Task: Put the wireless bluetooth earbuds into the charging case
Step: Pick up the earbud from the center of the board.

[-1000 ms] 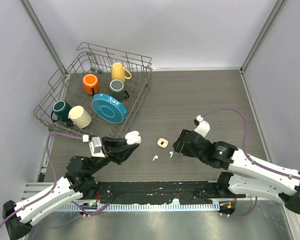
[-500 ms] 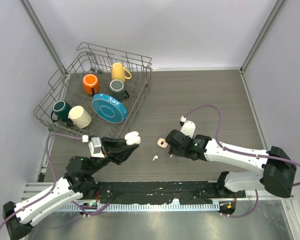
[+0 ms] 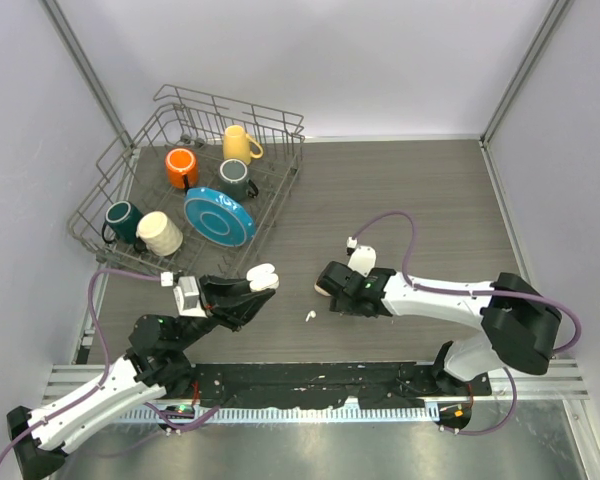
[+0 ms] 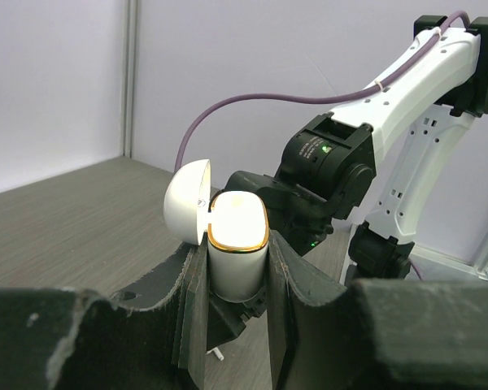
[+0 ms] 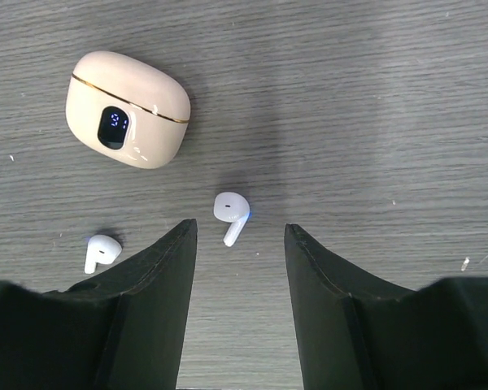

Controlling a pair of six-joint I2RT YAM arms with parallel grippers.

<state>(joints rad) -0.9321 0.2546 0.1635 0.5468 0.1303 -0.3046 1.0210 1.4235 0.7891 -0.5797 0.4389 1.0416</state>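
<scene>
The right arm has swung leftward across the table since a second ago, and its jaws have narrowed. The left arm holds as it was. At far left, the wire dish rack carries five mugs and a blue plate. Just right of the rack, the left gripper is clamped on a white charging case with a gold rim. It holds the case upright above the table, with the lid flipped open to the left. Further right, the right wrist view shows the first earbud lying on the wood, just outside the finger on that view's left. The beige charging case lies flat beyond it, closed, its small display lit. The second earbud lies just ahead of the gap in the right gripper, whose fingers stand apart and touch nothing. Both earbuds rest on the table, outside either case.
</scene>
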